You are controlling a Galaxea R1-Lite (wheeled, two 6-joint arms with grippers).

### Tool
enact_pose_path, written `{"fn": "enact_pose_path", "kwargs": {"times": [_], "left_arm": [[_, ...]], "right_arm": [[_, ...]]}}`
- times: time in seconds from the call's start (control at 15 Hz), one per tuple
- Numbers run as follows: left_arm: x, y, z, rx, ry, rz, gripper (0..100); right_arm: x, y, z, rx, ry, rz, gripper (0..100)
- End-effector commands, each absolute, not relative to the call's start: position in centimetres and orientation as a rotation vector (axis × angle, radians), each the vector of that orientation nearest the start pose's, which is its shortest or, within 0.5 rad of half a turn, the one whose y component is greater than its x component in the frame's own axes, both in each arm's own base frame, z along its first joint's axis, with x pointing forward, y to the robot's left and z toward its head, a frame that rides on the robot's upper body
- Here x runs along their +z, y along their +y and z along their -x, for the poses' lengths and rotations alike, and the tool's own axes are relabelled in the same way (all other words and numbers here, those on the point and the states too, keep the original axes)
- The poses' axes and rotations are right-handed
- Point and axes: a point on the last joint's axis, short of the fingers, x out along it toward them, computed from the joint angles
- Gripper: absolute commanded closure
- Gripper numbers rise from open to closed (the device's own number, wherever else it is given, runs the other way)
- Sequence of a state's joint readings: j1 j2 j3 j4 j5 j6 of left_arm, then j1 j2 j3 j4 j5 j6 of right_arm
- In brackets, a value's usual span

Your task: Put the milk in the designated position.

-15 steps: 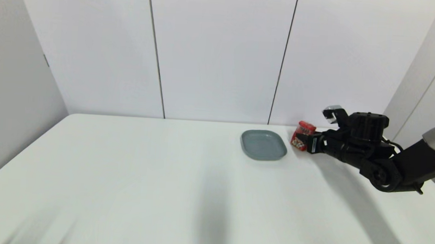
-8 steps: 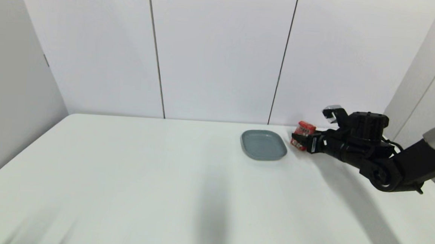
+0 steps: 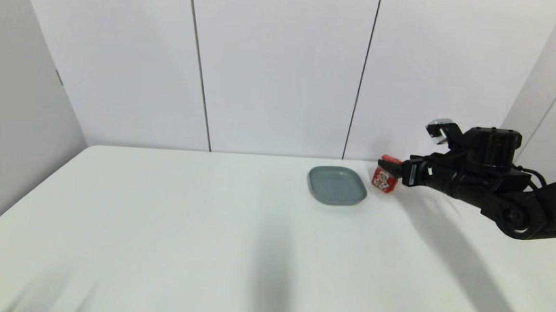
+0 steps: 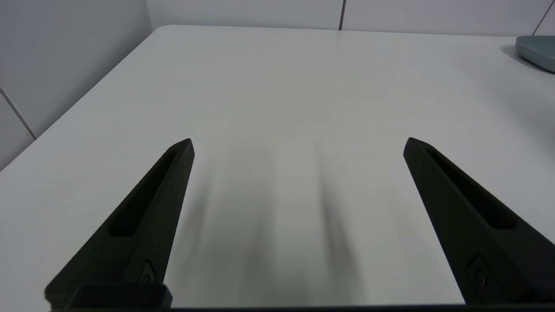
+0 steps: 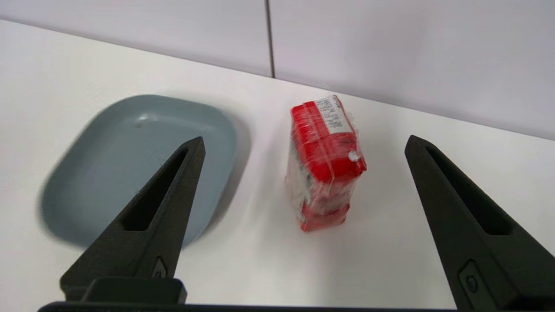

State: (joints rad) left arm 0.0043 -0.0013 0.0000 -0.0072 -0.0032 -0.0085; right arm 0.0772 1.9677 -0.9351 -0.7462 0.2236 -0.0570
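The milk [image 3: 384,180] is a small red carton standing on the white table just right of the grey plate [image 3: 337,185]. My right gripper [image 3: 396,170] is open and hovers close to the carton's upper right side without holding it. In the right wrist view the milk [image 5: 325,160] stands ahead of the right gripper [image 5: 303,139], in line with the gap between the wide-spread fingers, and the plate [image 5: 108,164] lies beside it. My left gripper [image 4: 298,141] is open over bare table, parked out of the head view.
A white panelled wall [image 3: 283,69] runs right behind the plate and carton at the table's far edge. In the left wrist view, the plate's rim [image 4: 537,50] shows far off. The right arm [image 3: 511,209] reaches in from the right.
The right gripper has risen and drawn back to the right, off the milk. The carton now stands free beside the plate, in the same place in the picture as before.
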Motion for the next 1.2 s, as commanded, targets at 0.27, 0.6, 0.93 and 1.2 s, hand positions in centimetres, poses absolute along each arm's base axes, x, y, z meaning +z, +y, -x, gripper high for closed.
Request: {"fn": "enact_pose_path", "kwargs": {"times": [0.27,0.6,0.93,1.2], "left_arm": [[7.6,0.0,2.3,0.003,-0.008,0.009,0],[7.6,0.0,2.3,0.001,-0.009,0.008,0],[7.6,0.0,2.3,0.001,-0.009,0.009,0],[7.6,0.0,2.3,0.001,-0.009,0.009,0]], "right_arm": [[22.7,1.6,-24.9,0.268,0.118,0.055,0],[20.6,-1.0,-14.7,0.125,0.094,0.040,0],[15.7,0.1,-5.2,0.136,0.052,0.035,0],[11.4,0.3,-1.6,0.147,0.117,0.009,0]]}}
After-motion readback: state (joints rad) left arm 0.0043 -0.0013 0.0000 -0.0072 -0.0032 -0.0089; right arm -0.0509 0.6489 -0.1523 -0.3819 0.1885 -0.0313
